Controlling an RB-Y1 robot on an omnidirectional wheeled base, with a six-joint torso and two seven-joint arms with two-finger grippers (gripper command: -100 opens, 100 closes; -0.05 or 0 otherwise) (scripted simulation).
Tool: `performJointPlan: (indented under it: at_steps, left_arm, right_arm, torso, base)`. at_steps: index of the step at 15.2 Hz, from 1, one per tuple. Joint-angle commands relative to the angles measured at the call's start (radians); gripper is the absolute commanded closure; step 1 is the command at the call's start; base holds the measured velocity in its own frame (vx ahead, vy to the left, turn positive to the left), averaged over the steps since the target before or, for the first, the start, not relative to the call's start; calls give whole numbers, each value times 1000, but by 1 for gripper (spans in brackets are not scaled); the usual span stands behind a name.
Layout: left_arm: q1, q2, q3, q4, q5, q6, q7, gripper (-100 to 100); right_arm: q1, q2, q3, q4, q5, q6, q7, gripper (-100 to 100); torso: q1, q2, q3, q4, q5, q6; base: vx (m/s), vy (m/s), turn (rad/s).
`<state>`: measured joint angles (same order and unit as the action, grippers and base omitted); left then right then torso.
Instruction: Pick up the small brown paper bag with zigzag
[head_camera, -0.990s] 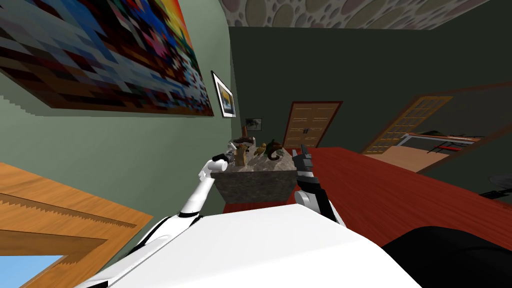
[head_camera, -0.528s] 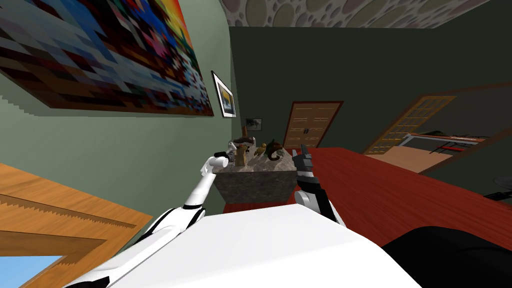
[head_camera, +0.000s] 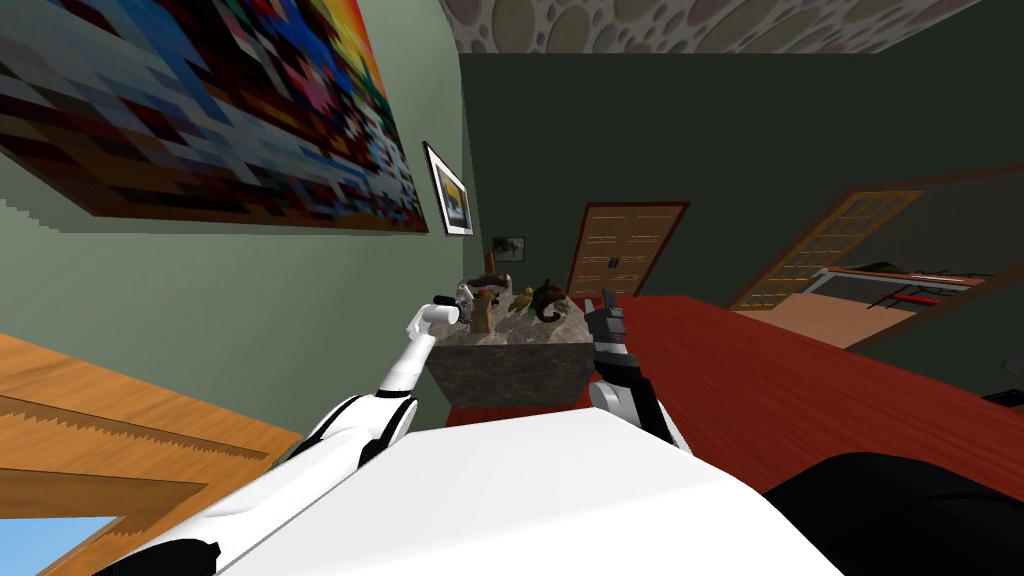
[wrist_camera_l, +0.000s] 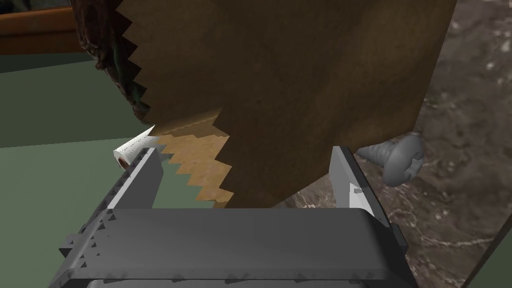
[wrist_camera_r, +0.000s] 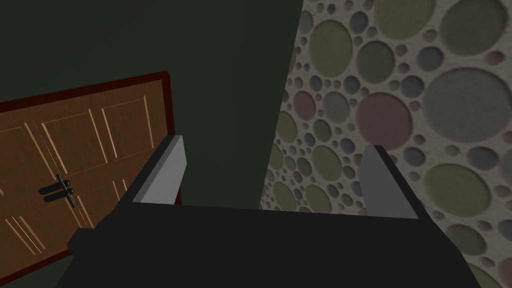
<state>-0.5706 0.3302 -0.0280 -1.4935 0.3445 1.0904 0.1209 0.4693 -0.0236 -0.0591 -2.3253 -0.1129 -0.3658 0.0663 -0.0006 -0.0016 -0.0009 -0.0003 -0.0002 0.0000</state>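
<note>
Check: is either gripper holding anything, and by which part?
Nothing held: the left gripper is open around the paper bag, at its zigzag edge; the right gripper is open, empty.

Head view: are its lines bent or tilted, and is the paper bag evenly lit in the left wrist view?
Head view: rolled, walls splay toward the corners. Left wrist view: not evenly; the brown paper bag is dim outside, brighter inside its zigzag mouth.

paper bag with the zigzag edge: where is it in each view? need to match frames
Head view: the paper bag stands small on the stone block, near its left end, at the left gripper.
Left wrist view: the bag looms large, reaching between the open fingers, stone beside it.
Right wrist view: the right gripper, open, points away from the bag.
Shared landmark: the stone block.
</note>
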Motion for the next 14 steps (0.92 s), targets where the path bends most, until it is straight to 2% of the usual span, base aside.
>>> performJointPlan:
  at_steps: [1, 2, 3, 5, 6, 9, 10, 12, 13, 14]
  left_arm:
    - [-14, 1, 1, 10, 5, 50, 4, -100]
    - [-14, 1, 1, 10, 5, 52, 4, -100]
    - [-59, 3, 3, 46, 19, 88, 13, -100]
    - [-59, 3, 3, 46, 19, 124, 13, -100]
    - [-102, 5, 6, 81, 32, 147, 22, -100]
    - [-103, 5, 6, 81, 32, 195, 22, -100]
    - [-145, 6, 8, 114, 45, 224, 31, -100]
    - [-145, 6, 8, 114, 45, 264, 31, -100]
    - [-145, 6, 8, 114, 45, 265, 31, -100]
    - [-186, 8, 11, 145, 57, 302, 39, -100]
  right_arm:
    - [0, 0, 0, 0, 0, 0, 0, 0]
    - [0, 0, 0, 0, 0, 0, 0, 0]
    - [0, 0, 0, 0, 0, 0, 0, 0]
    - [0, 0, 0, 0, 0, 0, 0, 0]
    - [0, 0, 0, 0, 0, 0, 0, 0]
    - [0, 0, 0, 0, 0, 0, 0, 0]
    - [0, 0, 0, 0, 0, 0, 0, 0]
    - [0, 0, 0, 0, 0, 0, 0, 0]
    - [0, 0, 0, 0, 0, 0, 0, 0]
    - [0, 0, 0, 0, 0, 0, 0, 0]
  torso:
    - [0, 0, 0, 0, 0, 0]
    - [0, 0, 0, 0, 0, 0]
    - [0, 0, 0, 0, 0, 0]
    - [0, 0, 0, 0, 0, 0]
    - [0, 0, 0, 0, 0, 0]
    - [0, -1, -1, 0, 0, 0]
    - [0, 0, 0, 0, 0, 0]
    - [0, -1, 0, 0, 0, 0]
    - [0, -1, 0, 0, 0, 0]
    - [0, 0, 0, 0, 0, 0]
  base:
    - [17, -4, 2]
    - [12, -2, 0]
    - [20, -4, 16]
    - [25, -5, 9]
    - [29, -7, 14]
    - [26, -3, 4]
    - [26, 0, 13]
    - [30, -1, 6]
    - [16, -1, 0]
    - [26, -6, 10]
